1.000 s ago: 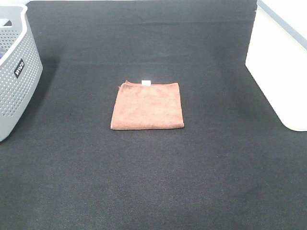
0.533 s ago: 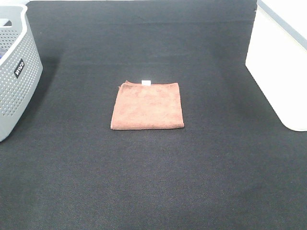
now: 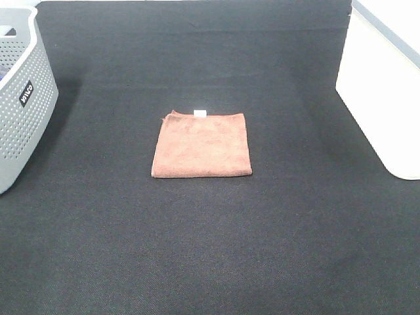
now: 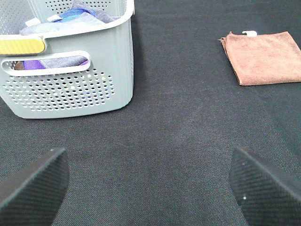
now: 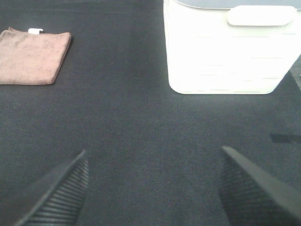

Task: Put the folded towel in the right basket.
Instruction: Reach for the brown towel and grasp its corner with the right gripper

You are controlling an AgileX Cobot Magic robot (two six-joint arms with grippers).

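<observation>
The brown folded towel point(image 3: 201, 145) lies flat on the black desk point(image 3: 210, 262), well ahead of both arms and between them. The left gripper point(image 4: 150, 186) is spread wide with nothing in its grasp. A grey basket point(image 4: 70, 80) holding clothes point(image 4: 80, 14) sits ahead of it on its outer side. The right gripper point(image 5: 150, 186) is likewise spread and empty. The white right basket point(image 5: 225, 52) stands ahead of it, well apart from the towel.

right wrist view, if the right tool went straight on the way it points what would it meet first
Probably the white basket: its near wall stands ahead of the right tool, mostly on one finger's side, with only black mat between. The folded towel lies well off that line.
</observation>
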